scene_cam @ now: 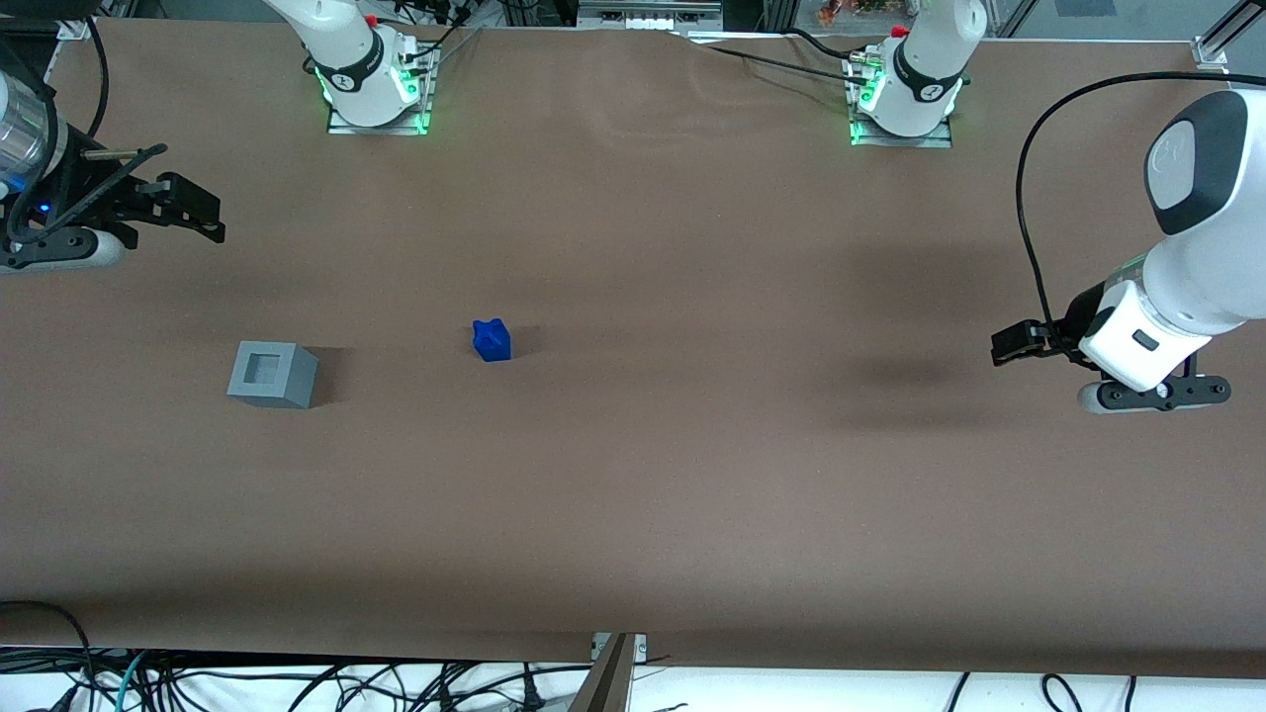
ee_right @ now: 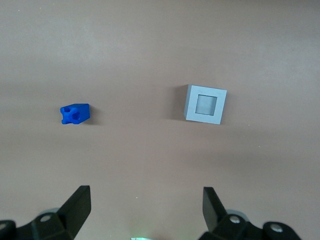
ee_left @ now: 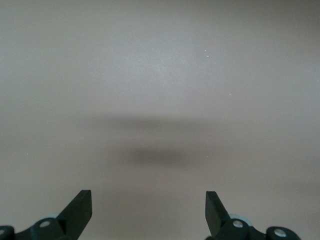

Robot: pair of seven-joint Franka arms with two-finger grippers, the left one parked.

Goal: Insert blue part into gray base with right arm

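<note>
On the brown worktop point(scene_cam: 633, 475) the gray base point(scene_cam: 273, 374) sits toward the working arm's end, and the blue part point(scene_cam: 492, 339) stands well apart from it, more toward the middle of the worktop and slightly farther from the front camera. Neither touches the other or the robot. The front view alone shows the right arm point(scene_cam: 25, 138) at the edge of the frame, with its black hand point(scene_cam: 203, 213) held above the worktop, farther from the front camera than the gray base and well clear of both pieces. That view does not settle the spread of the fingers; the right wrist view does, showing the two dark fingertips point(ee_right: 80, 202) wide apart with nothing between them, so the hand point(ee_right: 145, 200) is released. The same wrist view looks straight down on the gray base point(ee_right: 205, 104), revealing the square recess in its top face, which holds nothing but its own pale floor, and on the blue part point(ee_right: 75, 113), lying on bare worktop outside the base. The left wrist view shows only bare worktop surface and a soft shadow. No writing can be read on either piece.
</note>
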